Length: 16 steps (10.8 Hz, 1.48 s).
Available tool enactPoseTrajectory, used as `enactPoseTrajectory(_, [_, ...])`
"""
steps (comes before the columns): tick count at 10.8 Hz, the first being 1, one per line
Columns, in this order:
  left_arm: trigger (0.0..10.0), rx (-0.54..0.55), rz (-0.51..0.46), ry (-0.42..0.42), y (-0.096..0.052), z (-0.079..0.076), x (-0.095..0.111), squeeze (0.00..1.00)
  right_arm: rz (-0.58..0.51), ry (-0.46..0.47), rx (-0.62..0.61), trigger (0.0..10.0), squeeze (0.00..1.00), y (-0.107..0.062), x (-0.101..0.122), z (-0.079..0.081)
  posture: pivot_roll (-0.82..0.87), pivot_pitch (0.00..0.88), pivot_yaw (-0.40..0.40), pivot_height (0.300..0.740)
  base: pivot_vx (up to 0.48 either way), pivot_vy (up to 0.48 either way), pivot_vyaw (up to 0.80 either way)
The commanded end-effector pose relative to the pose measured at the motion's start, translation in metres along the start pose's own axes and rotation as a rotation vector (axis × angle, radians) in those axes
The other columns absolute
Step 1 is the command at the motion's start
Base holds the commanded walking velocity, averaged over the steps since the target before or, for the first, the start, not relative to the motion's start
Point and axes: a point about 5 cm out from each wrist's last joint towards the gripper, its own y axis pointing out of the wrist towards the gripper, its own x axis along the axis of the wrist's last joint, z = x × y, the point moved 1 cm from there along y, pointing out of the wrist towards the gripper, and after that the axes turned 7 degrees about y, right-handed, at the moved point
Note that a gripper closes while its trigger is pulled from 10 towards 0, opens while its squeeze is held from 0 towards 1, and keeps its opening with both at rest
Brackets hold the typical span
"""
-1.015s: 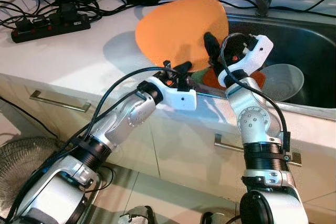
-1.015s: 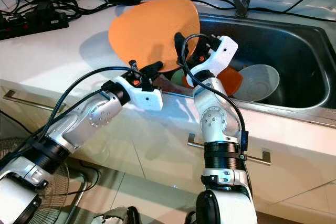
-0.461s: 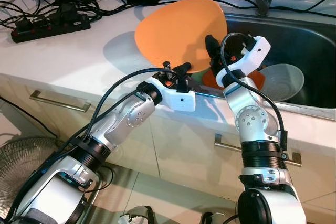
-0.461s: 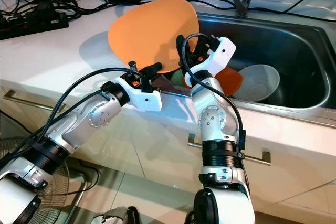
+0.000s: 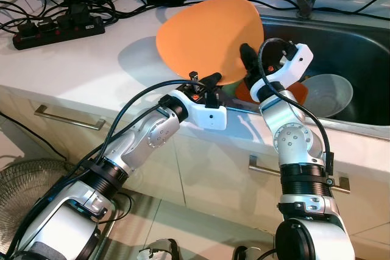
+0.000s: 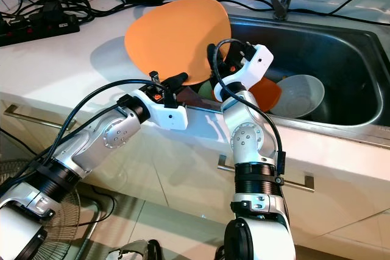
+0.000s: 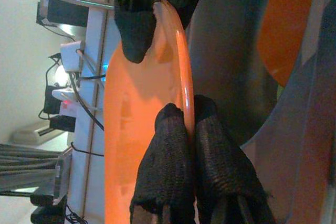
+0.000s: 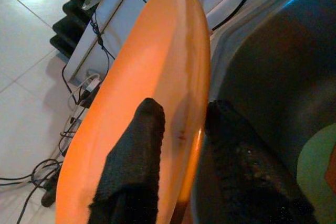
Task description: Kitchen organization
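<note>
Orange plate [image 5: 210, 35] tilted on edge over table [image 5: 91, 65]; left end effector [image 5: 207, 83] clamped on lower rim, right end effector open around it, sink [image 5: 359, 47] rightward.

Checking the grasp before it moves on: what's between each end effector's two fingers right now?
The orange plate's rim: left end effector pinches it and right end effector is open around it, as both wrist views show.

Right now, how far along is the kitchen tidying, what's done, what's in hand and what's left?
Done: the big orange plate is lifted clear, tilted above the counter beside the sink. In hand: the left pincer clamps its near rim, the right pincer is open around it. Left: setting it down somewhere, plus the grey bowl and a smaller orange dish in the sink.
</note>
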Motion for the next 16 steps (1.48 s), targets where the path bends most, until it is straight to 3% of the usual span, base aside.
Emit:
enactPoseTrajectory(1, [10.0,0.052,-0.013,0.032,0.001,0.013,0.001,0.00,0.009,0.026,0.018,0.0,0.00,0.003,0.000,0.007,0.06,0.077,0.052,0.740,0.000,0.000,0.00])
enactPoseTrajectory(7, [10.0,0.060,0.002,0.033,0.000,0.014,-0.002,0.00,0.023,0.055,0.035,0.0,0.00,0.003,-0.003,0.009,0.06,0.080,0.052,0.740,0.000,0.000,0.00])
enactPoseTrajectory(8, [10.0,0.059,0.002,0.021,0.000,0.014,-0.002,0.58,0.030,0.056,0.044,0.0,0.00,0.002,-0.005,0.010,0.06,0.080,0.052,0.740,0.000,0.000,0.00])
enactPoseTrajectory(9, [10.0,0.063,0.000,0.009,0.000,0.015,-0.002,1.00,0.033,0.061,0.048,0.0,0.00,0.002,-0.006,0.011,0.06,0.080,0.052,0.740,0.000,0.000,0.00])
enactPoseTrajectory(16, [10.0,0.092,0.002,-0.011,-0.001,0.019,0.000,1.00,-0.035,0.155,0.006,0.0,0.00,0.009,0.004,0.008,0.07,0.080,0.050,0.740,0.000,0.000,0.00])
